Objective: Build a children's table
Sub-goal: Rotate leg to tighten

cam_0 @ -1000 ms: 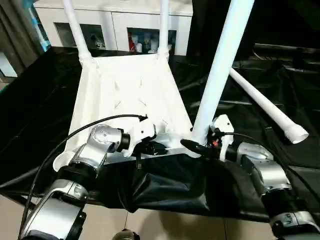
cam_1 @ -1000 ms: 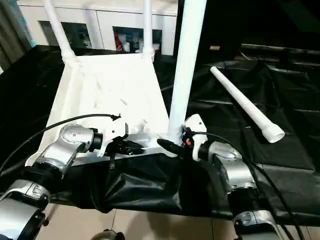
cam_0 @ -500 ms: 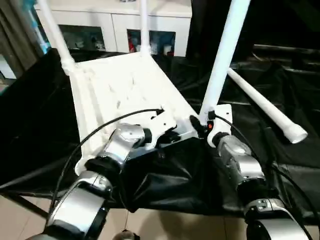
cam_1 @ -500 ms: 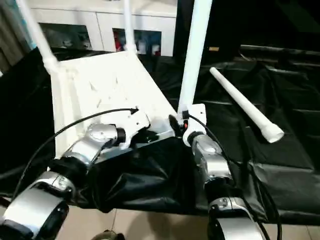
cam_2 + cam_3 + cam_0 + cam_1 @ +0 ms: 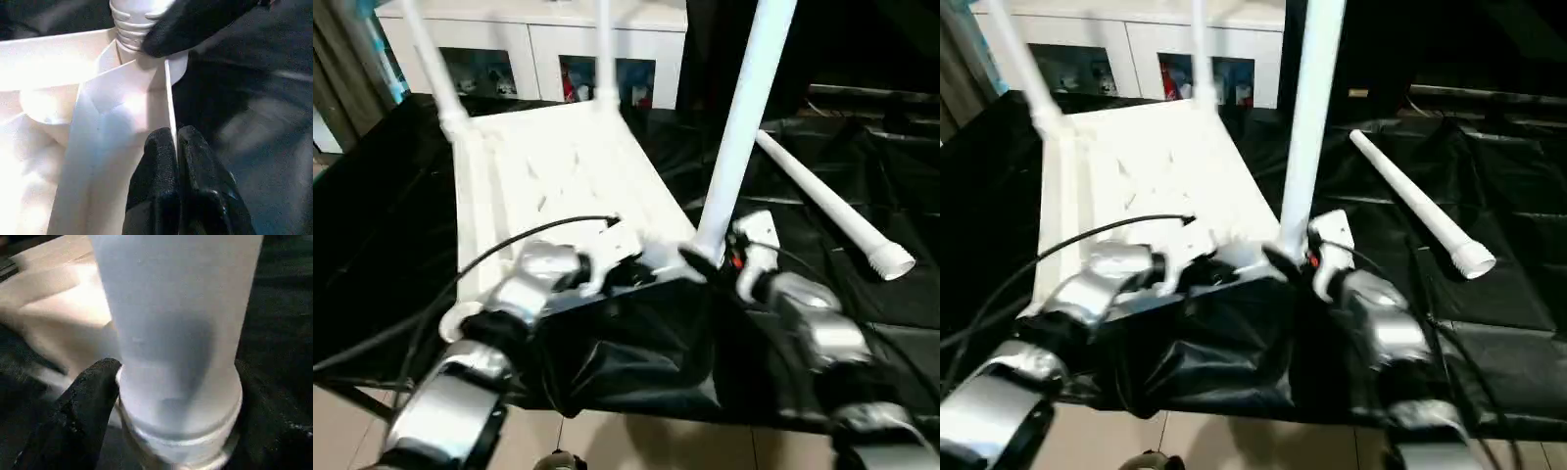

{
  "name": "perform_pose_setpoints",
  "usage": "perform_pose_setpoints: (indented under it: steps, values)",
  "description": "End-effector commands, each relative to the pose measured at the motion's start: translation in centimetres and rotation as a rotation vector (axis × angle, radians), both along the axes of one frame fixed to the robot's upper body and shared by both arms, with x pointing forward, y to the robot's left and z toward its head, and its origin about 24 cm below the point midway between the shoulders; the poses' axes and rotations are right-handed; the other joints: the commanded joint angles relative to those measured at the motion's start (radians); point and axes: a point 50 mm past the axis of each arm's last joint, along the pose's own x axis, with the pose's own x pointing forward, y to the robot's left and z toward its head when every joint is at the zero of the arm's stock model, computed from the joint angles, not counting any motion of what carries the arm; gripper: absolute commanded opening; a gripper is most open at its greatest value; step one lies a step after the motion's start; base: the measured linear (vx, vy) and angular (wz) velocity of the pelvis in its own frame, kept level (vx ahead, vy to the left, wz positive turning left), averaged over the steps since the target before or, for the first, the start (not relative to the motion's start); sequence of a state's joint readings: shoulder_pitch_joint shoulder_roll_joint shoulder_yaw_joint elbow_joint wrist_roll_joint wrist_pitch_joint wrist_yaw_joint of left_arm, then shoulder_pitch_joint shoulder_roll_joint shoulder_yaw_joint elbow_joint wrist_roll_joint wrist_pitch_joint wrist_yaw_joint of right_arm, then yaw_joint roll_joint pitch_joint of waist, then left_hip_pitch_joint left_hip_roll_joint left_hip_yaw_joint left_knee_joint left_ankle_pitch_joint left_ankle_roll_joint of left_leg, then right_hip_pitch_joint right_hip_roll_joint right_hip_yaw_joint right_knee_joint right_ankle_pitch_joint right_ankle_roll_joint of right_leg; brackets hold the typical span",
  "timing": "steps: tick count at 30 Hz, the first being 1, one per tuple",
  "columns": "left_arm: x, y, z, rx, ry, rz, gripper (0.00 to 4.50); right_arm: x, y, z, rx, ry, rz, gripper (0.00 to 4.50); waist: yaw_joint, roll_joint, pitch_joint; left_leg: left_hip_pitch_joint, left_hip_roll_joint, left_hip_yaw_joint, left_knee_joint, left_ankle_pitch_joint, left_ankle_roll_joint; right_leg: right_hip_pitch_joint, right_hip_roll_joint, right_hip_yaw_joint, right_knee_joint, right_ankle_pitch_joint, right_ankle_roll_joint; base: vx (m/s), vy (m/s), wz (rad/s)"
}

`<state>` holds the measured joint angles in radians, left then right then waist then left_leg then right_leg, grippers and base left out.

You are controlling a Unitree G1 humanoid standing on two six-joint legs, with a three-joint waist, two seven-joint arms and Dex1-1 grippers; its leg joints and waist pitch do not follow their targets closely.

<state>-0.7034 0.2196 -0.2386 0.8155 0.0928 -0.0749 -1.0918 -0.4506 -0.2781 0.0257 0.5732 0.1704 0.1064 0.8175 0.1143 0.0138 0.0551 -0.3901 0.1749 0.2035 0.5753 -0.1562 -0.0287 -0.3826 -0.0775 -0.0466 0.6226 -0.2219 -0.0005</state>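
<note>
**White table upside down on black-draped bench, both arms at its near edge**

A large work table covered in crinkled black sheeting (image 5: 862,323) fills most of the head view, its loose front edge hanging in folds at lower centre. Pale floor tiles (image 5: 636,441) show along the bottom edge. Across the top of the frame stands a white cabinet with glass-fronted compartments (image 5: 538,49), and a dark curtain (image 5: 337,78) hangs at the upper left.

The small all-white plastic children's table (image 5: 558,176) lies upside down in the centre-left of the frame, ribbed underside up. Two white tubular legs rise from its far corners at the upper left, and a third leg (image 5: 739,127) stands up from the near right corner, running out of the top edge. A fourth, loose white tubular leg (image 5: 827,206) lies on the black sheeting at the right, well apart from the tabletop.

The silver left forearm enters from the lower left and reaches to the tabletop's near edge. The left gripper (image 5: 175,147) is clenched, its two black fingers pressed together on the thin white rim of the tabletop.

The silver right forearm comes in from the lower right. The right gripper (image 5: 697,262) sits at the base of the standing third leg, one black finger (image 5: 85,401) against the leg's ribbed collar; whether it grasps the leg cannot be told.
</note>
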Motion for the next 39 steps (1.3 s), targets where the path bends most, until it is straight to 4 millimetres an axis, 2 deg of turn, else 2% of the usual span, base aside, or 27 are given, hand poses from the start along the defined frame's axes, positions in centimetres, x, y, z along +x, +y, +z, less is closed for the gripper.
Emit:
perform_pose_setpoints:
  steps: [1,3,5,8,11,18,21,22,23,26,28,29,32,33,34,35,38,39]
  values:
    - [-0.7,-0.7,0.7,-0.106,0.002,-0.081,0.0,-0.7,0.9,0.2,0.018,0.012,0.131,3.61,0.004,-0.013,-0.063,0.022,0.066,-0.029,-0.058,-0.204,0.072,0.036,-0.083,0.04,-0.079,-0.099,-0.246,0.0,0.0,0.0]
    - [-0.8,-0.5,0.7,-0.11,0.005,-0.093,0.0,-0.8,0.8,0.3,0.022,0.013,0.146,3.61,0.004,-0.013,-0.063,0.021,0.066,-0.029,-0.059,-0.206,0.072,0.036,-0.082,0.041,-0.079,-0.105,-0.246,0.0,0.0,0.0]
    - [-1.1,0.1,0.7,-0.111,0.026,-0.119,0.0,-1.1,0.6,0.4,0.022,0.018,0.177,3.35,0.005,-0.013,-0.065,0.022,0.068,-0.03,-0.059,-0.201,0.068,0.035,-0.083,0.041,-0.076,-0.097,-0.25,0.0,0.0,0.0]
    - [-1.3,0.3,0.7,-0.109,0.028,-0.123,0.0,-1.3,0.6,0.3,0.019,0.022,0.192,3.24,0.005,-0.011,-0.065,0.024,0.068,-0.028,-0.058,-0.196,0.067,0.031,-0.082,0.041,-0.075,-0.088,-0.255,0.0,0.0,0.0]
    - [-1.3,0.5,0.6,-0.105,0.03,-0.118,0.0,-1.5,0.8,0.1,0.026,0.033,0.205,2.93,0.006,-0.014,-0.064,0.022,0.066,-0.028,-0.059,-0.199,0.063,0.032,-0.083,0.041,-0.076,-0.1,-0.252,0.0,0.0,0.0]
    - [-1.3,0.4,0.5,-0.104,0.023,-0.098,0.0,-2.0,1.3,-0.4,0.034,0.068,0.233,2.8,0.009,-0.016,-0.065,0.022,0.066,-0.028,-0.057,-0.18,0.073,0.032,-0.083,0.041,-0.075,-0.089,-0.245,0.0,0.0,0.0]
    - [-0.7,0.2,0.4,-0.076,-0.019,-0.026,0.0,-1.3,1.2,-0.9,0.027,0.062,0.102,2.8,0.007,-0.015,-0.063,0.024,0.067,-0.029,-0.06,-0.202,0.06,0.029,-0.084,0.041,-0.079,-0.13,-0.239,0.0,0.0,0.0]
    - [-0.2,-0.1,0.2,-0.048,-0.043,0.03,0.0,-0.5,1.2,-1.3,0.052,0.076,-0.052,2.8,0.001,-0.016,-0.059,0.027,0.066,-0.031,-0.064,-0.237,0.039,0.026,-0.087,0.043,-0.086,-0.191,-0.231,0.0,0.0,0.0]
    - [-0.2,-0.1,0.2,-0.048,-0.043,0.03,0.0,-0.5,1.2,-1.3,0.052,0.076,-0.052,2.8,-0.003,-0.017,-0.058,0.027,0.064,-0.032,-0.066,-0.245,0.031,0.024,-0.086,0.045,-0.088,-0.213,-0.226,0.0,0.0,0.0]
    - [0.8,-1.6,0.3,-0.034,-0.07,0.133,0.0,0.4,1.8,-2.3,0.057,0.11,-0.314,2.8,-0.012,-0.013,-0.056,0.034,0.065,-0.035,-0.072,-0.291,-0.014,0.019,-0.088,0.048,-0.097,-0.289,-0.201,0.0,0.0,0.0]
    - [1.0,-2.6,0.6,-0.049,-0.078,0.151,0.0,0.6,2.4,-2.5,0.071,0.111,-0.361,2.79,-0.012,-0.014,-0.059,0.033,0.063,-0.036,-0.072,-0.285,-0.018,0.021,-0.089,0.048,-0.096,-0.276,-0.194,0.0,0.0,0.0]
    - [1.2,-3.2,0.7,-0.056,-0.083,0.163,0.0,0.7,2.9,-2.6,0.069,0.11,-0.383,2.79,-0.011,-0.01,-0.06,0.034,0.063,-0.035,-0.07,-0.281,-0.014,0.02,-0.089,0.049,-0.096,-0.261,-0.195,0.0,0.0,0.0]
    - [1.5,-4.5,1.1,-0.063,-0.103,0.195,0.0,0.9,4.4,-2.8,0.065,0.115,-0.423,2.79,-0.011,-0.012,-0.063,0.031,0.061,-0.033,-0.068,-0.239,0.001,0.023,-0.084,0.048,-0.088,-0.169,-0.206,0.0,0.0,0.0]
    - [1.6,-4.8,1.2,-0.066,-0.109,0.201,0.0,1.0,4.8,-2.7,0.059,0.107,-0.425,2.79,-0.01,-0.006,-0.064,0.031,0.06,-0.033,-0.067,-0.234,0.002,0.024,-0.083,0.048,-0.086,-0.156,-0.209,0.0,0.0,0.0]
    - [1.6,-5.1,1.3,-0.071,-0.112,0.195,0.0,1.1,5.4,-2.6,0.07,0.098,-0.411,2.79,-0.009,-0.01,-0.064,0.03,0.06,-0.032,-0.065,-0.225,0.007,0.026,-0.083,0.048,-0.086,-0.132,-0.212,0.0,0.0,0.0]
    - [1.6,-5.3,1.3,-0.074,-0.11,0.184,0.0,1.1,5.7,-2.4,0.091,0.096,-0.392,3.35,-0.008,-0.01,-0.065,0.026,0.059,-0.032,-0.064,-0.214,0.018,0.03,-0.084,0.047,-0.083,-0.107,-0.214,0.0,0.0,0.0]
    - [1.3,-5.2,1.2,-0.081,-0.102,0.14,0.0,1.1,6.1,-2.0,0.11,0.071,-0.341,3.56,-0.007,-0.009,-0.065,0.025,0.06,-0.032,-0.063,-0.206,0.039,0.032,-0.083,0.045,-0.081,-0.075,-0.219,0.0,0.0,0.0]
    - [1.1,-4.9,1.1,-0.088,-0.097,0.117,0.0,1.1,5.9,-1.8,0.107,0.058,-0.325,3.85,-0.007,-0.01,-0.065,0.025,0.06,-0.033,-0.063,-0.215,0.041,0.033,-0.084,0.045,-0.083,-0.09,-0.219,0.0,0.0,0.0]
